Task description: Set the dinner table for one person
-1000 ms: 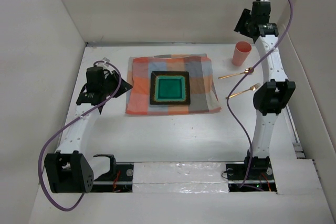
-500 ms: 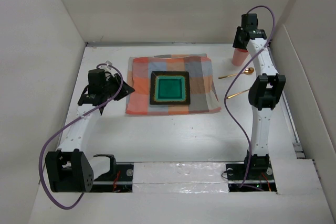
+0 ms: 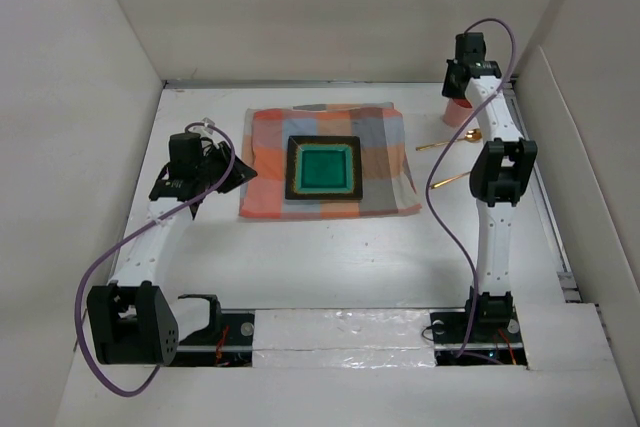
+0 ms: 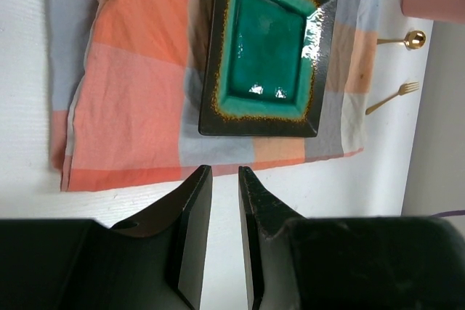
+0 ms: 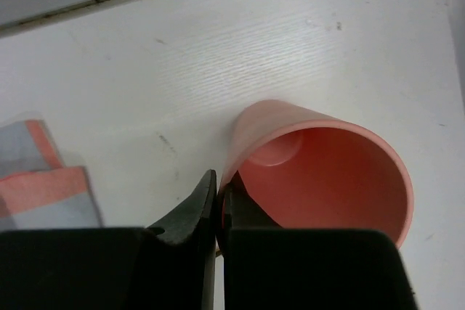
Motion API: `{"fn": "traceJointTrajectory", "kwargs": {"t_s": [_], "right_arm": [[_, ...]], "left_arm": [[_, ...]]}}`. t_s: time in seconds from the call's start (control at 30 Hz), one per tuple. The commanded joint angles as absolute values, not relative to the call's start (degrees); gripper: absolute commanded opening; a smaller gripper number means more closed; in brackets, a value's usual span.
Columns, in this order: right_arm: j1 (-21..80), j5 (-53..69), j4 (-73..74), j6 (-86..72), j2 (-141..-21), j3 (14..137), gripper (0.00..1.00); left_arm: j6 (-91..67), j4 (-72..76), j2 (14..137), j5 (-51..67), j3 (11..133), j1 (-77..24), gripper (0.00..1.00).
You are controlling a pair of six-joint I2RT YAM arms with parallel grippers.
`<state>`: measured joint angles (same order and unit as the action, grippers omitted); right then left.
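The bench (image 3: 330, 267) lies under everything, directly below both pincers. The left pincer (image 4: 225, 201) hangs over the strip just left of the cloth (image 3: 270, 147), released, its jaws a little apart with nothing between them. The right pincer (image 5: 218, 194) sits low over the corner to the far right of the cloth. It is clenched, and appears to nip one wall of the cup (image 5: 320, 172) at the rim.

That thin, one-sided hold is the main risk. On a lift the cup could swing, slip free and roll across the bench. A low carry towards the cloth could ruck it and shift the plate (image 3: 323, 168) at its middle. It could also knock the spoon (image 3: 450, 142) or the fork (image 3: 455, 179), both lying just right of the cloth.
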<state>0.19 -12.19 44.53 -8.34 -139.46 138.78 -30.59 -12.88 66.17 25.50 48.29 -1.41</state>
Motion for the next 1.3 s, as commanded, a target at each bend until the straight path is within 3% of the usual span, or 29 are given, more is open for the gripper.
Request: {"fn": "traceJointTrajectory", "kwargs": {"t_s": [0.0,0.17,0.53,0.83,1.27], "right_arm": [[0.9,-14.1,43.2,-8.5,-137.1,144.3,0.00],[5.8,-9.2,40.1,-8.6,-128.9,145.2,0.00],[17.1,-6.5,43.3,-7.1,-130.3,143.0,0.00],[18.5,-7.3,43.9,-8.3,-137.7,150.0,0.00],[19.0,-9.0,45.9,-8.3,-137.4,143.6,0.00]], "left_arm": [[-30.3,-11.4,66.4,26.4,48.3,-1.4,0.19],[-30.7,-10.6,66.4,26.6,47.8,-1.4,0.19],[-30.8,-9.8,67.1,27.6,47.7,-1.4,0.19],[-30.6,-9.6,66.9,28.0,46.8,-1.4,0.19],[-30.8,-9.2,66.5,27.7,46.2,-1.4,0.19]]}}
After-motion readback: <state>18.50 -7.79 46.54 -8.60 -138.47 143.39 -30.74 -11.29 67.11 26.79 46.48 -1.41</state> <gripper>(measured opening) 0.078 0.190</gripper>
